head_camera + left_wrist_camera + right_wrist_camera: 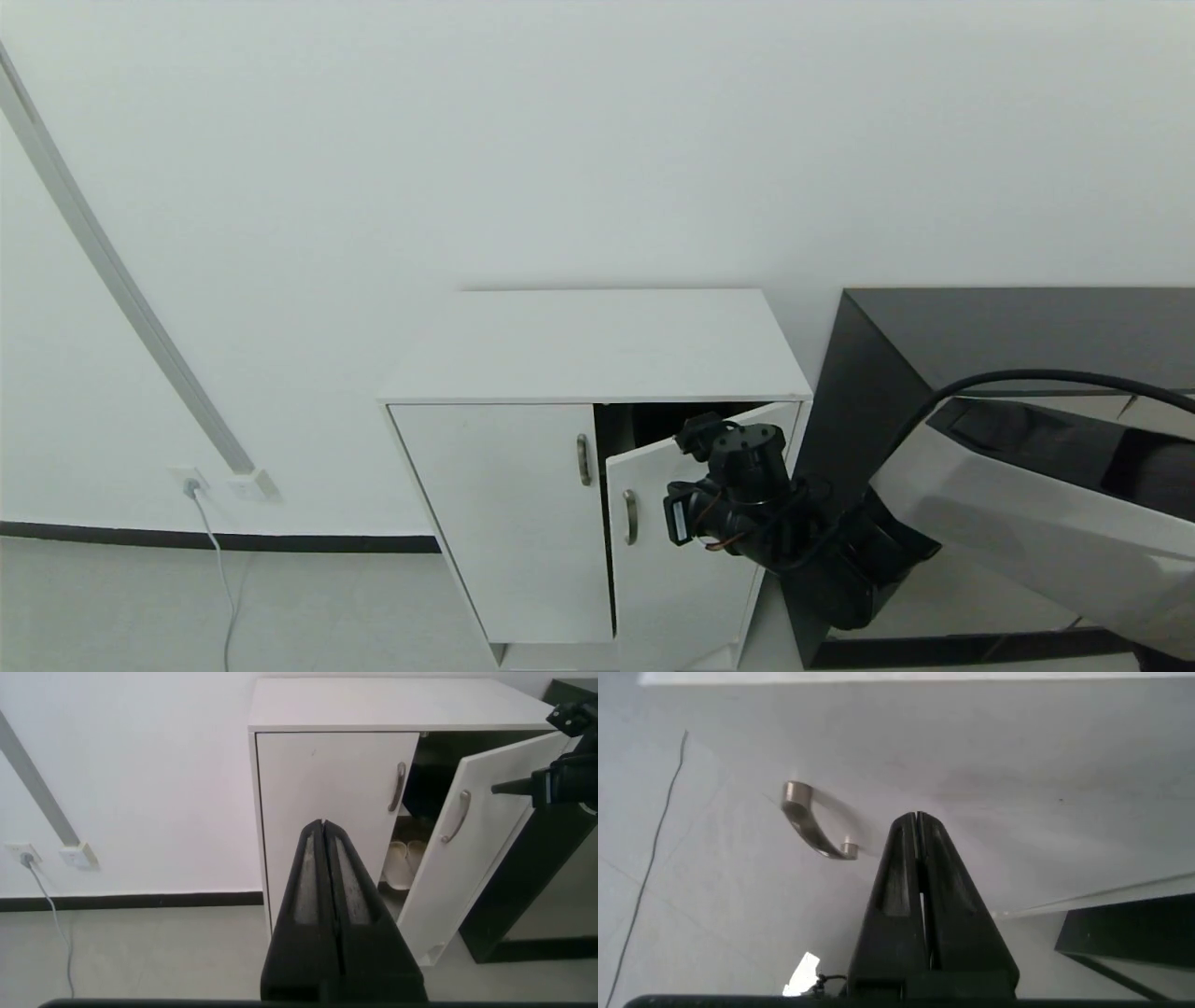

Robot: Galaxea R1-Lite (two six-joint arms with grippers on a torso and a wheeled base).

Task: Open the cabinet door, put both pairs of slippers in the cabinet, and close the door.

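- the cabinet (597,345) is seen against the wall, with its left door (504,523) shut and its right door (672,597) standing part open.
- pale slippers (406,859) are seen low inside the cabinet, behind the gap; whether both pairs are in there cannot be told.
- the right claw (918,821) is pinched together with nothing held, and is placed at the outer face of the right door, just beside the handle (817,831); contact with the panel cannot be confirmed.
- the left claw (322,826) is likewise pressed closed and empty, and is kept well apart from the cabinet.
- the step in hand is judged to be closing the door.
- the push should be applied flat on the panel, on the free-edge side near the handle, so that little force is needed.
- the arc of the hinge should be followed, and the handle should not be snagged.
- the black unit (934,336) beside the cabinet should be cleared by the arm.
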